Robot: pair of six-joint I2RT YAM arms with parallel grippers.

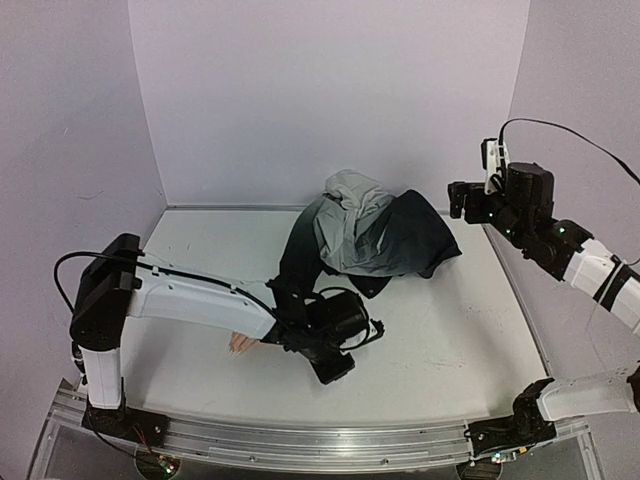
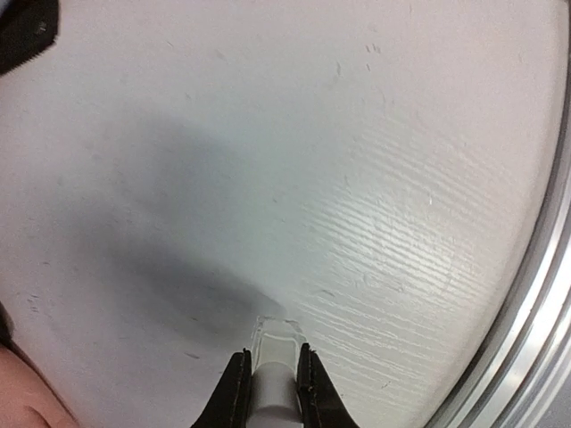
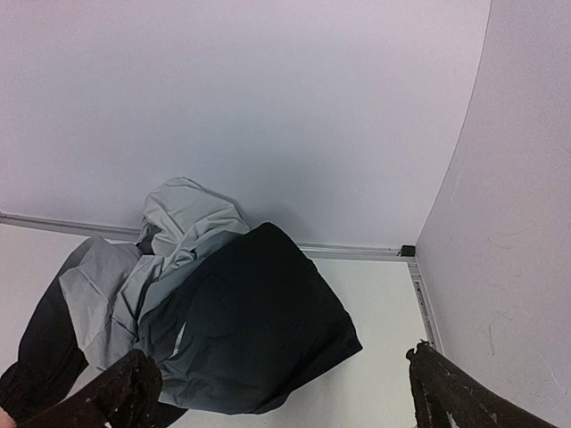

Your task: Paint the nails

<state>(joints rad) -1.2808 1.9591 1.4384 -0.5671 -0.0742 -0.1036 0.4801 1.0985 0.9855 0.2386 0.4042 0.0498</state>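
Plain pale lilac walls (image 1: 330, 90) around a scuffed white tabletop (image 1: 480, 330), aluminium rail (image 1: 300, 447) along its near edge.

left end effector (image 1: 335, 368): down at the counter (image 1: 450, 330)
mannequin hand (image 1: 242, 346): just to its left
jacket (image 1: 370, 235): heaped behind it

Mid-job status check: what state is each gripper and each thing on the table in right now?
left gripper: shut on the small white item.
small white item: clamped between the left fingers, low over the table.
right gripper: open wide, raised, holding nothing.
mannequin hand: lying on the table, mostly hidden by the left arm.
nails: too small to tell whether painted.
jacket: crumpled in a heap at the back.
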